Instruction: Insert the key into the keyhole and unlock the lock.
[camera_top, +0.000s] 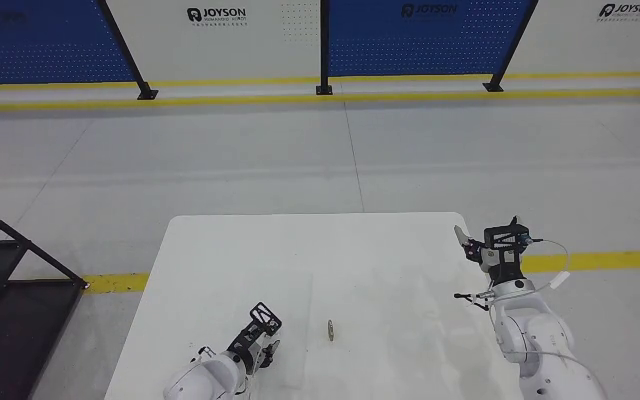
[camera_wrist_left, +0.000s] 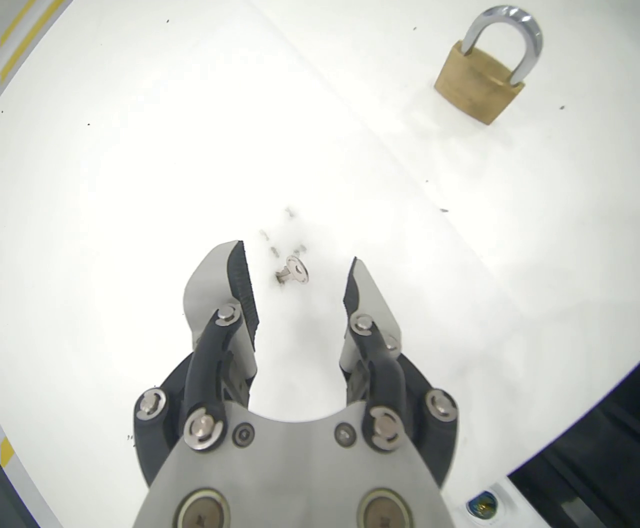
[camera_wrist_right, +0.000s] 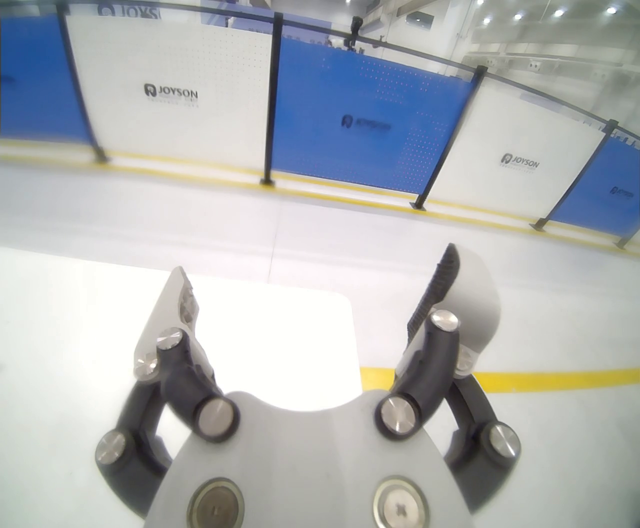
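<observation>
we find the left gripper (camera_wrist_left: 296, 253) low over the white table (camera_wrist_left: 125, 150), near the table's front edge on the robot's left side. its jaws stand apart, and the ribbed black pads (camera_wrist_left: 245, 285) face one another across an open gap. the key (camera_wrist_left: 292, 270), small and silver, lies flat on the table in that gap near the fingertips. we see bare table between it and either pad, so it is not gripped. a few dark specks mark the surface just beside the key.

the padlock (camera_wrist_left: 480, 85) has a brass body and a bright steel shackle. it rests on the table well apart from the key, toward the robot's right of the left gripper. in the top view it shows as a small object (camera_top: 330, 330) near the middle of the table's front half. both legs of the shackle appear seated in the body. we cannot tell which face carries the keyhole.

the right gripper (camera_wrist_right: 315, 262) is held at the table's far right corner. its jaws are set wide apart, and one finger (camera_wrist_right: 470, 295) reaches out past the table edge over the floor.
</observation>
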